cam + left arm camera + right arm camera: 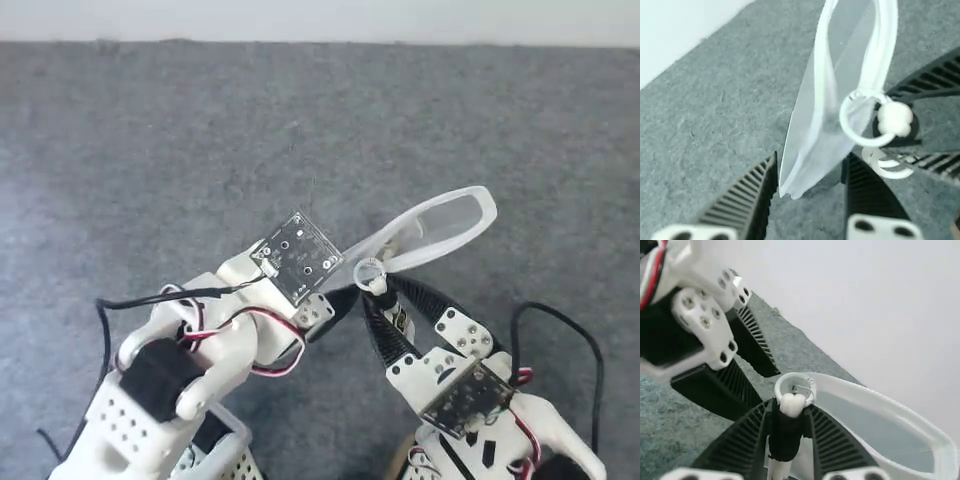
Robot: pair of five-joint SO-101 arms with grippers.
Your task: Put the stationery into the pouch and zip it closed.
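Observation:
A clear pouch (440,225) with a white zipper edge is raised off the grey mat, slanting away from both arms. My left gripper (335,300) has its black fingers on either side of the pouch's near end (810,170), open and not gripping it. My right gripper (380,290) is shut on the zipper pull, a white bead (790,405) with a white ring (795,387) above it. In the left wrist view the ring (860,125) hangs at the pouch's zipper edge, just beyond the right gripper's fingertips (930,75). The pouch wall (880,430) looks see-through; I cannot make out its contents.
A grey felt mat (200,150) covers the table up to a white wall (320,18) at the far edge. Black cables trail beside the left arm (105,320) and the right arm (575,335). The two grippers are close together.

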